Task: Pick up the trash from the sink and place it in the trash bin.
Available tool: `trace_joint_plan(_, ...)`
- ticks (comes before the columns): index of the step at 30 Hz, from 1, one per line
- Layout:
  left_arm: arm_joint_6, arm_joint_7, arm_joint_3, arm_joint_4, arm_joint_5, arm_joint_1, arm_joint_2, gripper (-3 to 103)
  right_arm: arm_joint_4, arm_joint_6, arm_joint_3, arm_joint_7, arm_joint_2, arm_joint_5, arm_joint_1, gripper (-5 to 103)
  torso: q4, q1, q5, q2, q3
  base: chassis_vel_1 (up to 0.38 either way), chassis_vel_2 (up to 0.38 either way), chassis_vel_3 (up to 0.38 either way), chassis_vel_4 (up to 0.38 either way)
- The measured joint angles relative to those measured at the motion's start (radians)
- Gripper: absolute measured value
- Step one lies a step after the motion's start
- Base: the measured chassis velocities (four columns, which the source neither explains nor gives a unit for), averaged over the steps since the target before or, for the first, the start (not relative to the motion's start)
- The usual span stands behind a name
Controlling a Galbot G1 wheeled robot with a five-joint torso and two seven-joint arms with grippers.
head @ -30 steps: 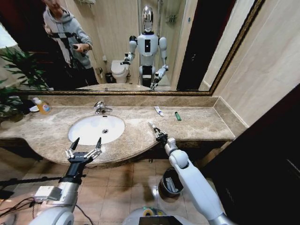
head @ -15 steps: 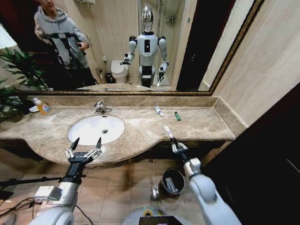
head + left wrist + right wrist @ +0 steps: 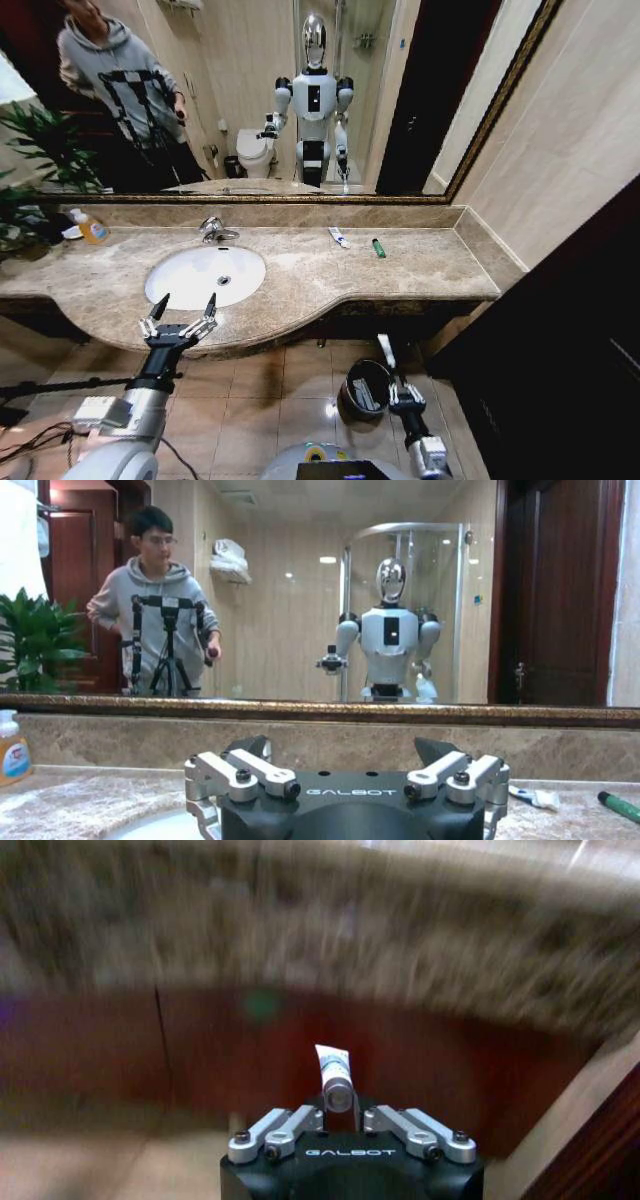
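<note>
Right gripper (image 3: 389, 372) is down below the counter edge, over the floor tiles, and it has a small white tube (image 3: 384, 349) pinched between its fingers. The right wrist view confirms it: fingers closed tight on the tube's (image 3: 333, 1074) capped end, the flat crimped end sticking straight out ahead of the gripper (image 3: 339, 1108).

Now the relation that matters. In the head view the trash bin (image 3: 350, 373), black with a glossy rim, sits on the floor just beside the gripper, at about nine o'clock from it. The tube's long axis runs roughly twelve to six, tip toward the counter. The tube looks to be just outside the bin's rim on its one o'clock side, not yet over the opening, so my read is that a short shift toward seven o'clock is what the drop calls for. Something pale already lies inside the bin.

The sink (image 3: 170, 280) is well apart, up at ten o'clock on the marble counter (image 3: 420, 265), its basin looking bare.

Left gripper (image 3: 179, 314) hovers at the counter's front edge just below the sink, fingers spread wide, holding nothing. The right arm is plainly the nearer one to the bin.
</note>
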Motion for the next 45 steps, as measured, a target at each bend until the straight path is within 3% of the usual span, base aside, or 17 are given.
trace_joint_plan(2, 0.000, 0.000, 0.000, 0.000, 0.000, 0.000, 0.000, 100, -0.152, -0.038, -0.016, -0.036, -0.032, 0.025, 0.116, 15, 0.0003, 0.000, 0.0004, 0.000, 0.000, 0.000, 0.000, 0.000, 0.000)
trace_joint_plan(4, 0.000, 0.000, 0.000, 0.000, 0.000, 0.000, 0.000, 100, -0.197, -0.045, -0.022, -0.048, -0.042, 0.034, 0.149, 15, 0.0003, 0.000, 0.0004, 0.000, 0.000, 0.000, 0.000, 0.000, 0.000)
trace_joint_plan(6, 0.000, 0.000, 0.000, 0.000, 0.000, 0.000, 0.000, 100, -0.404, -0.059, -0.055, -0.075, -0.083, 0.058, 0.286, 15, 0.0005, 0.000, 0.0006, 0.000, 0.000, 0.000, 0.000, 0.000, 0.000)
trace_joint_plan(7, 0.000, 0.000, 0.000, 0.000, 0.000, 0.000, 0.000, 100, -0.404, -0.059, -0.055, -0.075, -0.083, 0.058, 0.286, 15, 0.0005, 0.000, 0.0006, 0.000, 0.000, 0.000, 0.000, 0.000, 0.000)
trace_joint_plan(9, 0.000, 0.000, 0.000, 0.000, 0.000, 0.000, 0.000, 100, -0.581, -0.035, -0.074, -0.081, -0.108, 0.034, 0.383, 15, 0.0003, 0.000, 0.0003, 0.000, 0.000, 0.000, 0.000, 0.000, 0.000)
trace_joint_plan(13, 0.000, 0.000, 0.000, 0.000, 0.000, 0.000, 0.000, 100, -0.756, -0.022, -0.064, -0.091, -0.102, -0.028, 0.467, 15, 0.0001, 0.000, 0.0003, 0.000, 0.000, 0.000, 0.000, 0.000, 0.000)
trace_joint_plan(28, 0.000, 0.000, 0.000, 0.000, 0.000, 0.000, 0.000, 100, -0.934, -0.011, -0.060, -0.074, -0.045, -0.044, 0.579, 13, 0.0002, 0.000, 0.0002, 0.000, 0.000, 0.000, 0.000, 0.000, 0.000)
trace_joint_plan(32, 0.000, 0.000, 0.000, 0.000, 0.000, 0.000, 0.000, 100, -0.926, -0.011, -0.059, -0.071, -0.049, -0.051, 0.575, 32, 0.0002, 0.000, 0.0003, 0.000, 0.000, 0.000, 0.000, 0.000, 0.000)
trace_joint_plan(34, 0.000, 0.000, 0.000, 0.000, 0.000, 0.000, 0.000, 100, -0.921, -0.013, -0.059, -0.071, -0.052, -0.051, 0.572, 32, 0.0002, 0.000, 0.0002, 0.000, 0.000, 0.000, 0.000, 0.000, 0.000)
trace_joint_plan(37, 0.000, 0.000, 0.000, 0.000, 0.000, 0.000, 0.000, 100, -0.903, -0.017, -0.060, -0.070, -0.060, -0.050, 0.563, 48, 0.0001, 0.000, 0.0002, 0.000, 0.000, 0.000, 0.000, 0.000, 0.000)
trace_joint_plan(38, 0.000, 0.000, 0.000, 0.000, 0.000, 0.000, 0.000, 100, -0.903, -0.017, -0.060, -0.070, -0.060, -0.050, 0.563, 48, 0.0001, 0.000, 0.0002, 0.000, 0.000, 0.000, 0.000, 0.000, 0.000)
trace_joint_plan(45, 0.000, 0.000, 0.000, 0.000, 0.000, 0.000, 0.000, 100, -0.798, -0.016, -0.050, -0.074, -0.075, -0.040, 0.500, 76, 0.0002, 0.000, 0.0002, 0.000, 0.000, 0.000, 0.000, 0.000, 0.000)
